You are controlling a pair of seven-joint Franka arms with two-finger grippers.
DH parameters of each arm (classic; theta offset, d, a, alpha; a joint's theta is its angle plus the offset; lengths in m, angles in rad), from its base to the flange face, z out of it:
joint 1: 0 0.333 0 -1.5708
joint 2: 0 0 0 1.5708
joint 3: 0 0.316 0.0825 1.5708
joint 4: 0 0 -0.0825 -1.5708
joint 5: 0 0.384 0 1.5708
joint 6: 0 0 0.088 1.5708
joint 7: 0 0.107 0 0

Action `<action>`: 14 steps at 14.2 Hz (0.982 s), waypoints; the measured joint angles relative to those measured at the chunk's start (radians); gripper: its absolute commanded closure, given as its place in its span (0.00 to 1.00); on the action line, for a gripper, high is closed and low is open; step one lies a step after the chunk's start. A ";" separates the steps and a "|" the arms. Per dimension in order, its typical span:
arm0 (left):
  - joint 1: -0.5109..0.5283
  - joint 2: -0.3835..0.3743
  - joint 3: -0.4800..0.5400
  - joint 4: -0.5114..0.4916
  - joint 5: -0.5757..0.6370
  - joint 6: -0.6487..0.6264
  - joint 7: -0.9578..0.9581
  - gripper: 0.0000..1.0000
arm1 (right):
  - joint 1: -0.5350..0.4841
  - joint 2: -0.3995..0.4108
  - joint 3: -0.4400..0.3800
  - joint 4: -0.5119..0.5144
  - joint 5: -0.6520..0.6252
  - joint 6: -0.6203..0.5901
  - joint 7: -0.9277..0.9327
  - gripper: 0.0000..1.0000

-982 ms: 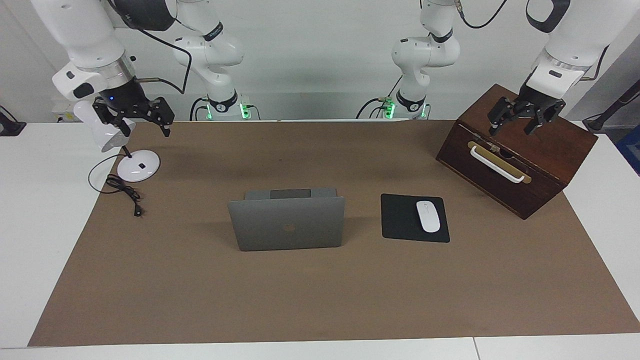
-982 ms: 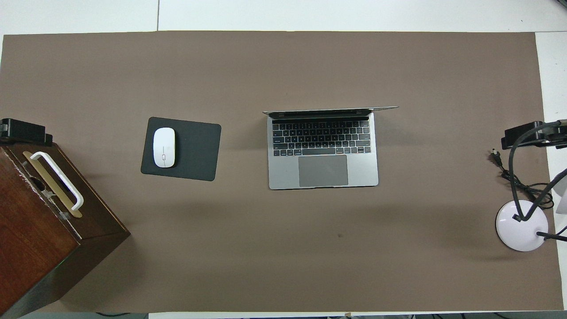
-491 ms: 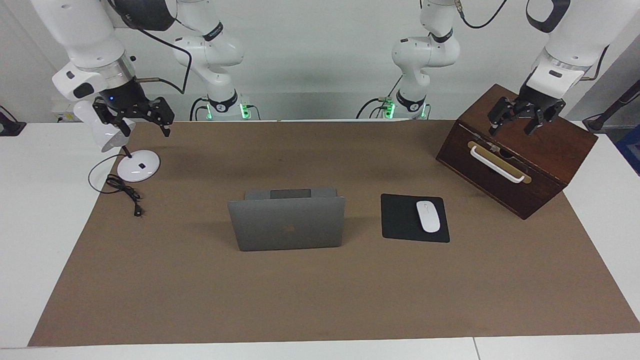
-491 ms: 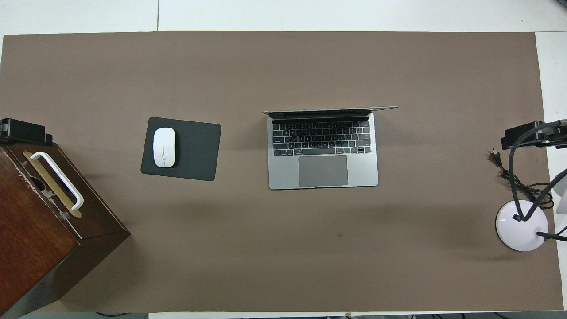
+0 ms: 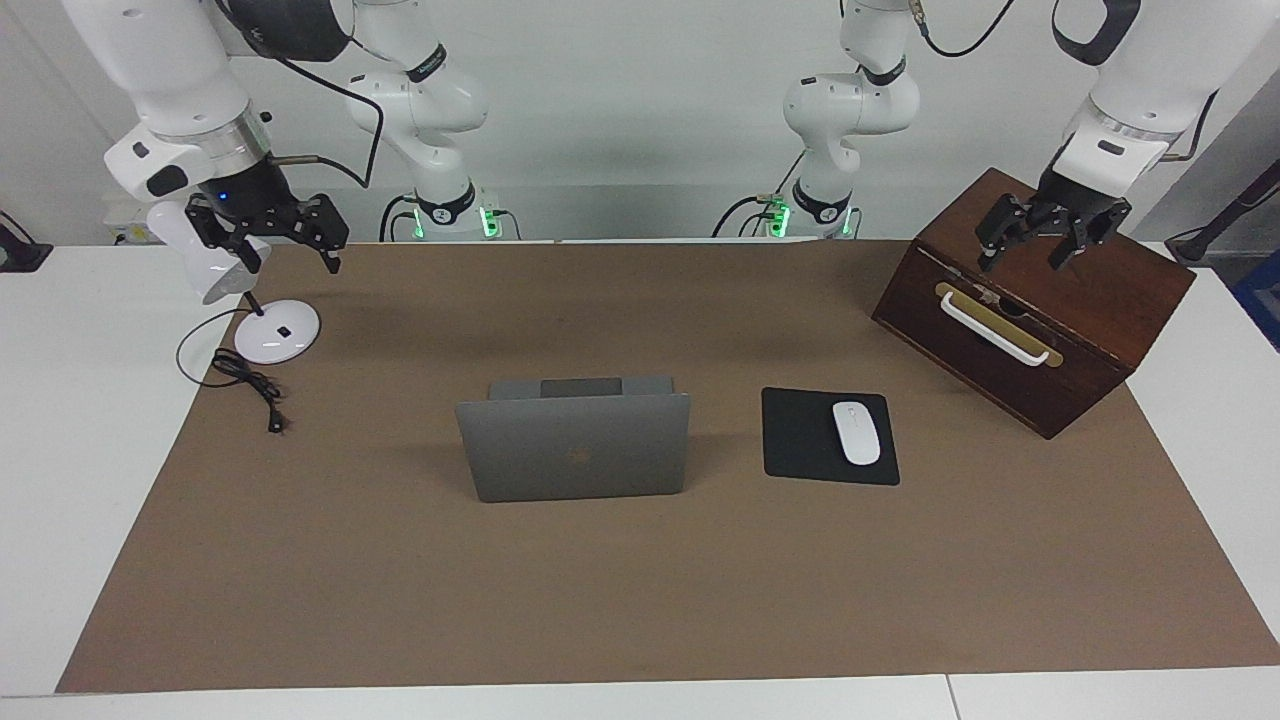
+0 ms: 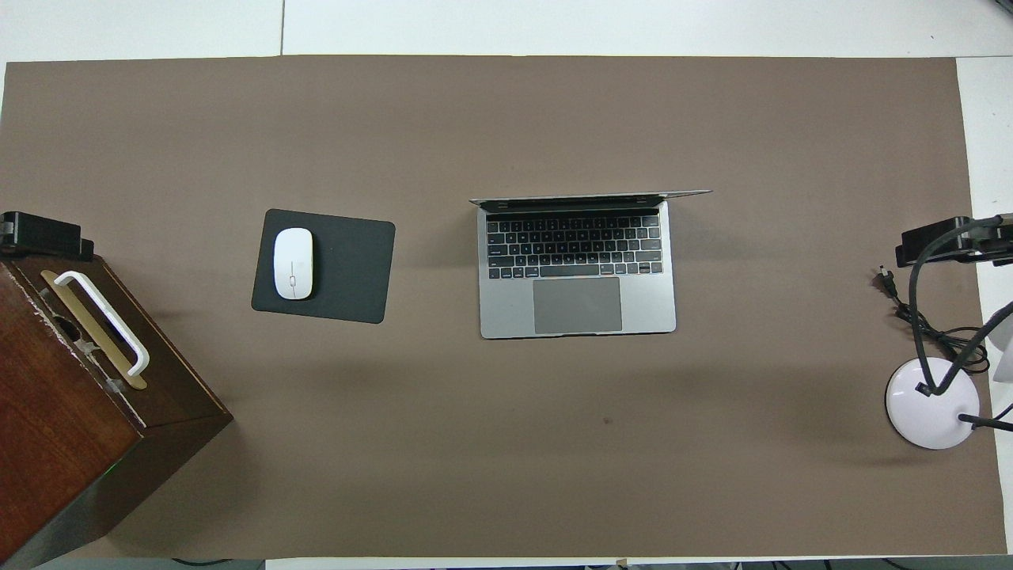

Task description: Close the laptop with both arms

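The silver-grey laptop (image 5: 575, 450) stands open in the middle of the brown mat, its lid upright with the apple logo facing away from the robots. The overhead view shows its keyboard and trackpad (image 6: 578, 269). My left gripper (image 5: 1022, 258) hangs open and empty over the wooden box, far from the laptop; its tip shows in the overhead view (image 6: 43, 236). My right gripper (image 5: 290, 262) hangs open and empty over the mat's corner beside the lamp, also far from the laptop; it shows in the overhead view (image 6: 942, 244).
A dark wooden box (image 5: 1040, 330) with a white handle stands at the left arm's end. A black mouse pad (image 5: 800, 440) with a white mouse (image 5: 856, 432) lies between box and laptop. A white desk lamp (image 5: 275, 335) with its cable (image 5: 245, 380) stands at the right arm's end.
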 measured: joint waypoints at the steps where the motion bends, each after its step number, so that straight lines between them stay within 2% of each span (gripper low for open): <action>1: 0.000 0.000 0.000 0.000 0.000 0.000 0.000 0.00 | 0.000 0.000 0.000 0.000 0.000 0.000 0.000 0.00; 14: 0.025 0.000 0.001 0.000 0.000 0.000 0.002 0.00 | 0.000 -0.002 0.000 0.000 0.000 0.000 0.000 0.00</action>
